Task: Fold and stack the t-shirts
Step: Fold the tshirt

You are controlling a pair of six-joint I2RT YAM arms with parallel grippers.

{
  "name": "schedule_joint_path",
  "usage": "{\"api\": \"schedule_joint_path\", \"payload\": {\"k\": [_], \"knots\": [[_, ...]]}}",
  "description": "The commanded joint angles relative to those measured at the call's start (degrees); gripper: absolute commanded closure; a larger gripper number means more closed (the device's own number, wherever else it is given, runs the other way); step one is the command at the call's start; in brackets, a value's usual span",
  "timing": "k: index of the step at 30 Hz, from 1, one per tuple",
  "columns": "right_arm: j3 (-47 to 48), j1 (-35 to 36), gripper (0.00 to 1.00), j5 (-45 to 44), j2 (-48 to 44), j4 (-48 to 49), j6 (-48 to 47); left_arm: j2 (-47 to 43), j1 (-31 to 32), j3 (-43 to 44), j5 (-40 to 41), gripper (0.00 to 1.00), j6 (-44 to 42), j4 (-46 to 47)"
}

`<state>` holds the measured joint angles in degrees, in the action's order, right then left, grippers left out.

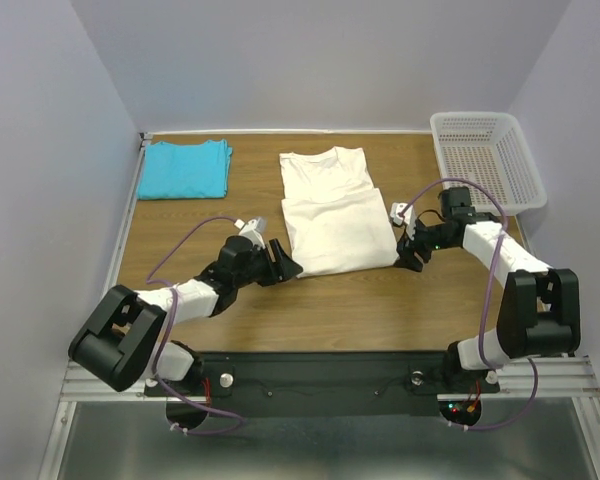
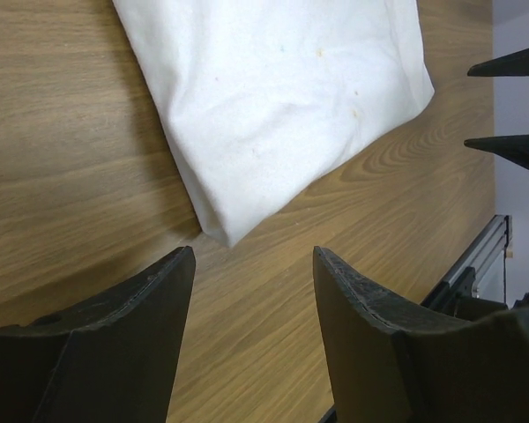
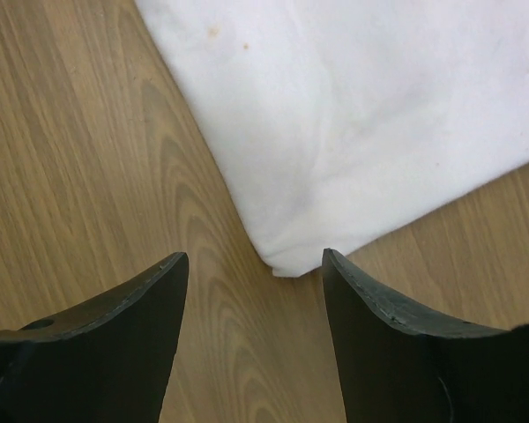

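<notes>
The cream t-shirt point(image 1: 330, 215) lies mid-table with its lower half folded up over the chest. Its near left corner point(image 2: 229, 233) sits just ahead of my left gripper point(image 1: 283, 262), which is open and holds nothing point(image 2: 254, 256). The near right corner point(image 3: 286, 264) lies just ahead of my right gripper point(image 1: 408, 255), also open and apart from the cloth point(image 3: 256, 257). The turquoise t-shirt point(image 1: 185, 168) rests folded at the back left corner of the table.
A white perforated basket point(image 1: 485, 155) stands at the back right, beside the right arm. The right gripper's fingertips point(image 2: 511, 145) show at the right edge of the left wrist view. Bare wooden table point(image 1: 360, 300) runs along the near edge.
</notes>
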<state>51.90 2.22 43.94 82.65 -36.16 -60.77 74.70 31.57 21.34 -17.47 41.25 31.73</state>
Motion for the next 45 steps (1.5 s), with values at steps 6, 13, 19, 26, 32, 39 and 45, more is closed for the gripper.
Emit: {"api": "schedule_joint_path", "payload": {"k": [6,13,19,26,32,39,45], "knots": [[3.30,-0.37,0.33,0.80,3.12,-3.30,-7.52,4.75,1.47,5.37,2.18,0.34,-3.99,1.23],[-0.40,-0.37,0.34,-0.52,4.18,-3.39,-13.93,10.72,2.35,8.36,3.41,0.36,-4.96,1.23],[1.45,-0.37,0.34,-1.14,8.13,-3.39,-15.95,13.37,2.70,9.86,3.15,0.37,-5.57,1.23],[3.21,-0.46,0.37,-0.61,11.30,-3.30,-16.13,15.57,3.14,10.91,0.87,0.49,-6.27,1.23],[2.68,-0.29,0.52,-1.05,12.71,-3.21,-15.34,15.04,3.23,10.12,-1.68,0.71,-7.06,0.62],[0.31,-0.37,0.80,-3.42,11.22,-3.12,-15.60,14.07,3.23,9.51,-2.39,0.85,-7.77,-1.84],[-4.52,-0.37,0.91,-6.94,5.51,-4.53,-16.65,13.64,3.49,8.89,-5.37,0.85,-8.03,-5.00]]}}
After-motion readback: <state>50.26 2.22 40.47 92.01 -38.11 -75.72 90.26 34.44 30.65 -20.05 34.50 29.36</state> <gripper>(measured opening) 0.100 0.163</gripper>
